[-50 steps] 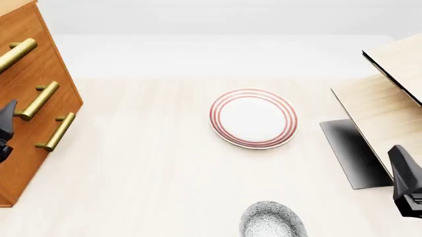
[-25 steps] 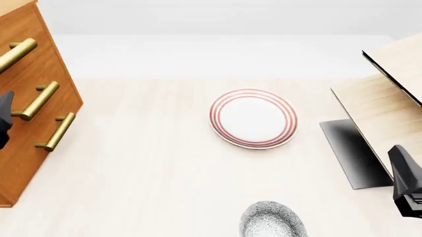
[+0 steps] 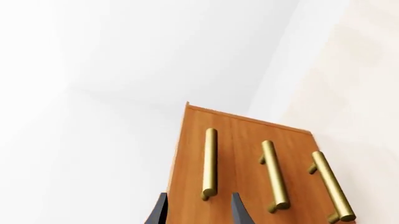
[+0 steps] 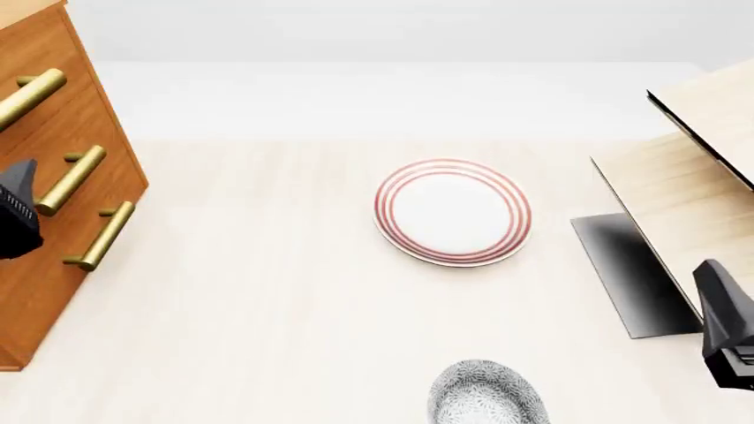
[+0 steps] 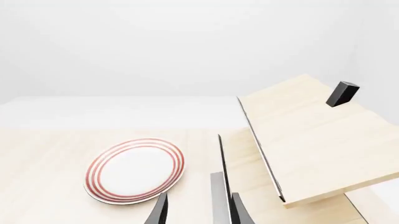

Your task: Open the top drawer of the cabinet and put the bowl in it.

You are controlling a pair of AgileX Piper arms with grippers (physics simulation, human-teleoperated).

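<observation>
At the left edge of the table, the orange-brown cabinet stands with all three drawers closed, its brass bar handles facing the open tabletop. The top drawer is shut, its handle untouched. The left pincer hangs just in front of the cabinet face; in the left wrist view its two dark fingertips stand apart with the end of the top handle showing between them, released and gripping nothing. In the front view that pincer appears only as a dark tip at the frame's left edge, beside the middle handle. The bowl, grey-and-white speckled, sits on the table at the near edge of the front view, partly cut off by the frame and well apart from the cabinet. Beyond it, near the middle of the table, lies a flat white plate with red rings. To the right stands a pale light-wood structure with a tilted panel and a dark slab at its foot. The right pincer hovers at the near right of the table, its fingertips spread and empty, looking toward the plate and the pale structure, on top of which a small dark block rests.
</observation>
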